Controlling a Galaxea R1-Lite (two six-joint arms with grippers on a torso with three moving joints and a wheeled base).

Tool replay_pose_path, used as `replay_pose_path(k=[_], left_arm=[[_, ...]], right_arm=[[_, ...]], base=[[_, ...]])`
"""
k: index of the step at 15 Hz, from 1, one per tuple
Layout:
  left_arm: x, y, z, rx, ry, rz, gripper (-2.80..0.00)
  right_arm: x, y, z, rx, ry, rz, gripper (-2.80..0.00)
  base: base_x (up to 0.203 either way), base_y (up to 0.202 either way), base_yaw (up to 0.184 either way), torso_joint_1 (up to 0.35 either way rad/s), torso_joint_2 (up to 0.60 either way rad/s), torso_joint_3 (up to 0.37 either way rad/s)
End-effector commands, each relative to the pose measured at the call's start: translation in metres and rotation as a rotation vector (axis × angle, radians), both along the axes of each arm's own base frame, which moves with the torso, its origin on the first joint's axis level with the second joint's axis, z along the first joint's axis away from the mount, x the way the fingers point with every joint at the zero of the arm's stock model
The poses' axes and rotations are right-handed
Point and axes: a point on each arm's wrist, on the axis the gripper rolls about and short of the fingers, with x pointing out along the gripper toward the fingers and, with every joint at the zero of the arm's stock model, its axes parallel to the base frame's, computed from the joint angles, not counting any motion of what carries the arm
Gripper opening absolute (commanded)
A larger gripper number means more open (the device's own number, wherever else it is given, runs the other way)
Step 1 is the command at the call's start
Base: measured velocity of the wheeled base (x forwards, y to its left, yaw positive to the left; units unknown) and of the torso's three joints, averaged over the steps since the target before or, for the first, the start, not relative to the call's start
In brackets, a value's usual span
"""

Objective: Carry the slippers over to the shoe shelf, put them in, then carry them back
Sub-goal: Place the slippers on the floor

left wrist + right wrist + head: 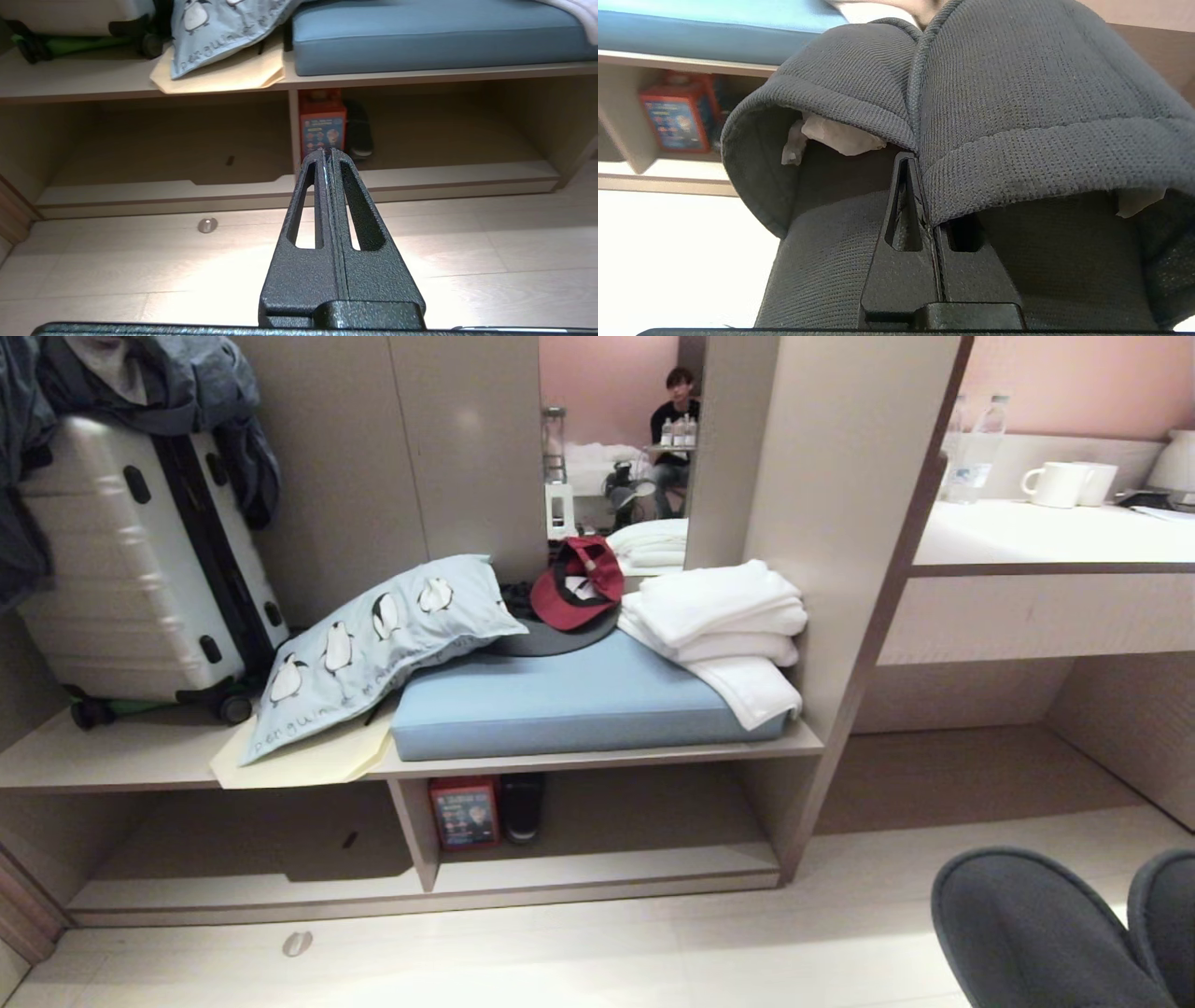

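The slippers (1017, 93), a dark grey fabric pair, hang side by side from my right gripper (914, 168), which is shut on their two touching inner edges. White paper stuffing shows inside them. In the head view the slippers (1027, 924) fill the bottom right corner, above the pale floor. The gripper itself is hidden there. The shoe shelf (607, 868), a low wood cubby under the bench, lies ahead and to the left. My left gripper (329, 153) is shut and empty, level above the floor, pointing at the shoe shelf (444, 172).
A red box (464, 812) and a small black object (521, 805) stand in the cubby beside its divider. The bench above carries a blue cushion (579, 695), penguin pillow (373, 644), towels (719, 616), red cap and suitcase (131, 560). A desk (1046, 537) stands right; a mirror reflects a seated person.
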Motion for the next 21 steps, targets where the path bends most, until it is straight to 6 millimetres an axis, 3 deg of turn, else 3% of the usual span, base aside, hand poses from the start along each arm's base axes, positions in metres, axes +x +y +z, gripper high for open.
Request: replay_pose_path(k=[1, 21], left_arm=[[0.0001, 0.0, -0.0002, 0.0, 0.001, 0.001, -2.8], [-0.0001, 0.0, 0.0002, -0.001, -0.001, 0.001, -2.8]], right_arm=[[0.0, 0.0, -0.0001, -0.001, 0.0, 0.001, -2.8], [0.0, 0.0, -0.0001, -0.001, 0.0, 0.001, -2.8]], base=[[0.0, -0.194, 0.003, 0.009, 0.01, 0.006], [0.0, -0.198, 0.002, 0.002, 0.0, 0.002]])
